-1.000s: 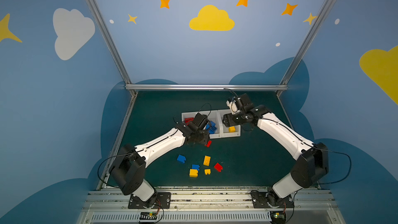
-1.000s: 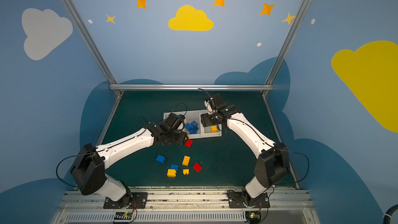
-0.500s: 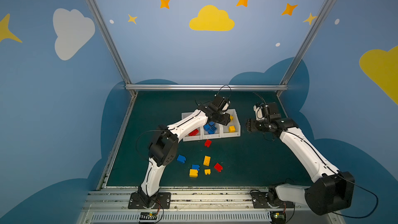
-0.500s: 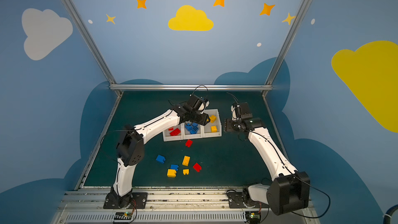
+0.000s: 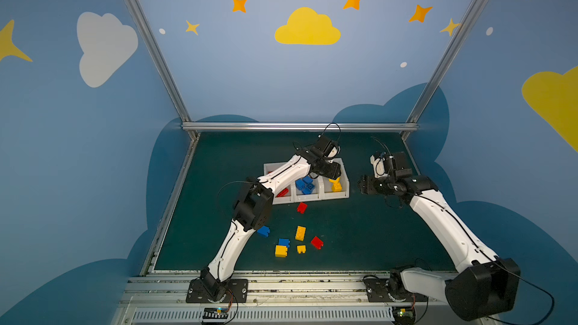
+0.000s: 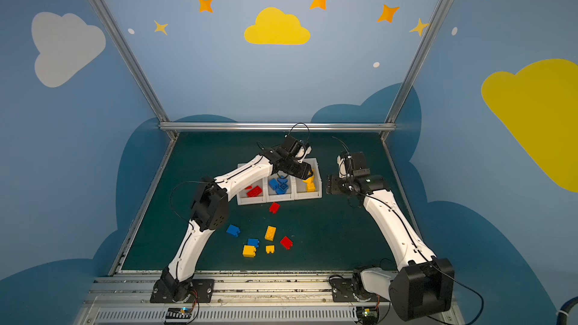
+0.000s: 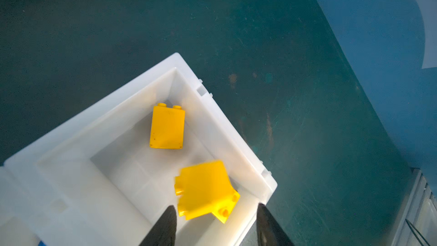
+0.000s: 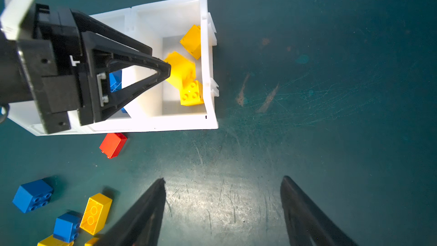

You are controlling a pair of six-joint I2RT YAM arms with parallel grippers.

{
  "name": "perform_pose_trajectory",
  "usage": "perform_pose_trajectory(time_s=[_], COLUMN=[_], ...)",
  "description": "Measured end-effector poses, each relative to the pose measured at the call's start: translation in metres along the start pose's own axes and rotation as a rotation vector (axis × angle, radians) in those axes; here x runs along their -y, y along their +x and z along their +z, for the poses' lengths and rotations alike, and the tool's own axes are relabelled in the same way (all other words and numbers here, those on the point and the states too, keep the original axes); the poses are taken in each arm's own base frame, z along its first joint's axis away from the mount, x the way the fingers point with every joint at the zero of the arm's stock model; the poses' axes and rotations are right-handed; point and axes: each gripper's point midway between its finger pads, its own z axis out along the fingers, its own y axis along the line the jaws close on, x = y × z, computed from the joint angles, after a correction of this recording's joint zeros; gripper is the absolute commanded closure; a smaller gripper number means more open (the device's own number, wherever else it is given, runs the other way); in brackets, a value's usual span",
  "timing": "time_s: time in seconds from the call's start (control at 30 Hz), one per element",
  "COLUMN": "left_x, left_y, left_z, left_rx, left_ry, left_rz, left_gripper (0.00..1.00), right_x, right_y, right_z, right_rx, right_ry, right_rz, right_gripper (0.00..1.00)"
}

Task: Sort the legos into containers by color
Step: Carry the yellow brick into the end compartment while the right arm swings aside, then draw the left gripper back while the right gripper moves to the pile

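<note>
Since the yellow brick (image 7: 205, 190) sits loose inside the yellow bin (image 7: 220, 124), under my left gripper (image 7: 215, 207) with fingers parted, I judge this drop finished. My right gripper (image 8: 224, 178), spread and empty beside the bin, could next fetch the red brick (image 8: 113, 145) just outside it.

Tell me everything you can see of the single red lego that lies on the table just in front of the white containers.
The red lego is a small block of glossy plastic, whole as far as it shows. It lies on its side on the dark green table, askew, outside the white containers and close to their front wall; whether it touches that wall I cannot tell. Nothing else touches it.
</note>
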Motion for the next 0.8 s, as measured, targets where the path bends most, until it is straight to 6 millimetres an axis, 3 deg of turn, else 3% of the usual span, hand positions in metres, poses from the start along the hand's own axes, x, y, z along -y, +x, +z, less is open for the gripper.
perform_pose_trajectory(time_s=[0.33,0.77,0.8], left_x=[-0.011,-0.039,-0.044], left_y=[0.016,-0.005,0.003], left_z=[-0.004,-0.092,-0.097], left_rx=[-0.016,0.177,0.174], left_ry=[-0.003,-0.021,-0.031], left_rz=[-0.035,-0.098,-0.111], left_gripper=[0.43,0.42,0.42], right_x=[-0.004,-0.023,-0.027], right_y=[0.001,0.015,0.017], right_z=[0.001,0.015,0.018], right_rx=[-0.004,-0.047,-0.056], right_ry=[-0.022,-0.133,-0.145], right_rz=[0.005,-0.012,-0.024], right_gripper=[0.23,0.23,0.23])
